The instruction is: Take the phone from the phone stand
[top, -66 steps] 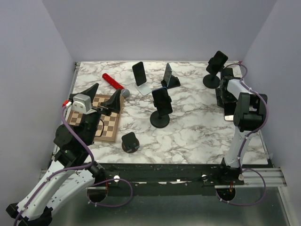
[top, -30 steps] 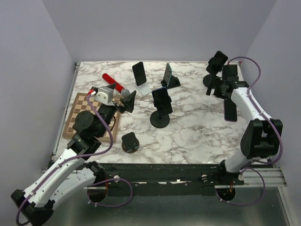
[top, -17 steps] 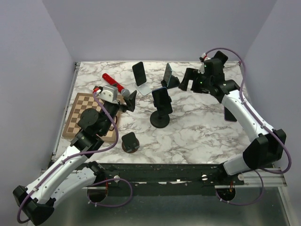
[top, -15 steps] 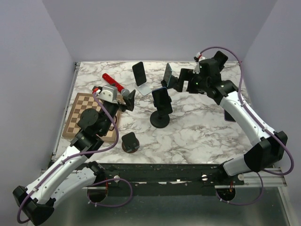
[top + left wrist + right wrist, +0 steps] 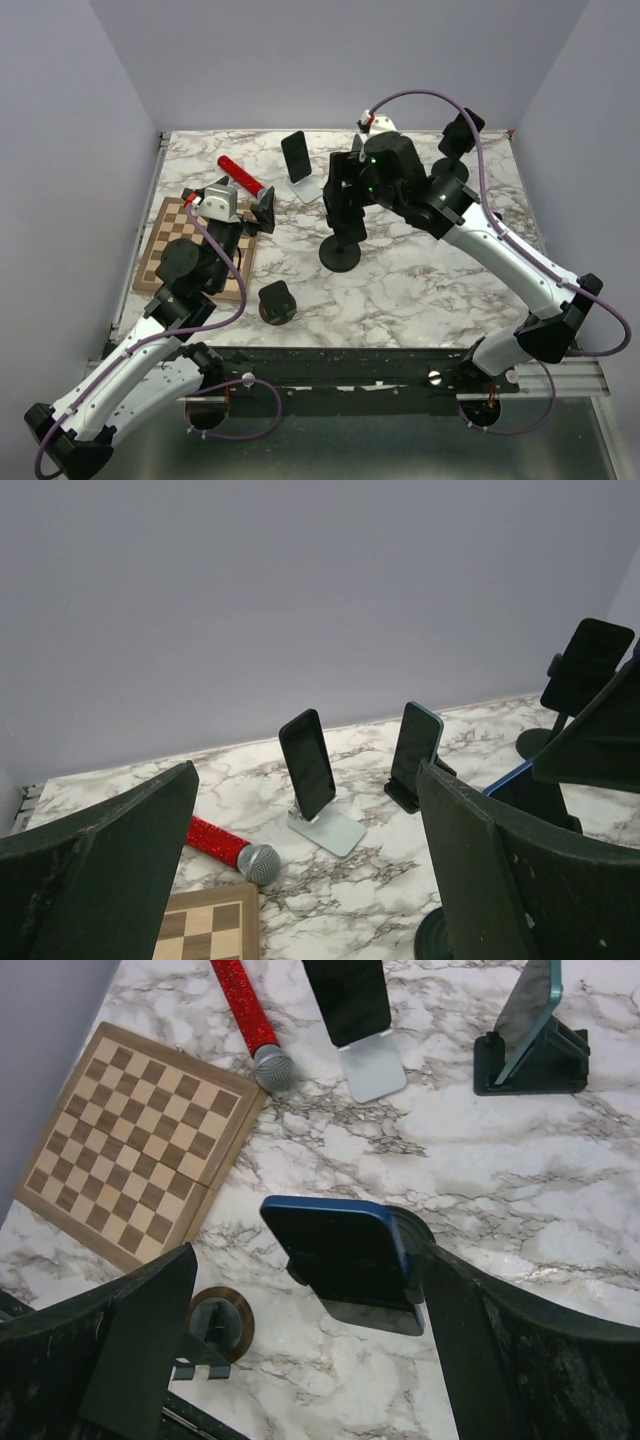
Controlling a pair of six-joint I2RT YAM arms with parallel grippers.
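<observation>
The phone [image 5: 345, 1250], dark with a blue edge, sits clamped upright in the black round-based phone stand [image 5: 340, 256] at mid table. My right gripper [image 5: 305, 1255] is open and hangs just above it, one finger on each side of the phone and neither touching it. In the top view the right gripper [image 5: 340, 195] covers most of the phone. My left gripper [image 5: 232, 213] is open and empty over the chessboard's far corner, facing the back wall. The stand's base [image 5: 440, 940] shows at the bottom right of the left wrist view.
A chessboard [image 5: 170, 250] lies at the left, with a red microphone [image 5: 245, 178] behind it. A phone on a silver stand [image 5: 296, 157], another on a black wedge stand [image 5: 525, 1005] and a tall stand with a phone [image 5: 460, 130] line the back. A small round holder [image 5: 277, 300] sits near the front.
My right arm has swung from the back right corner leftward to above the central phone stand, its jaws open throughout. The left gripper has shifted only slightly over the chessboard.
</observation>
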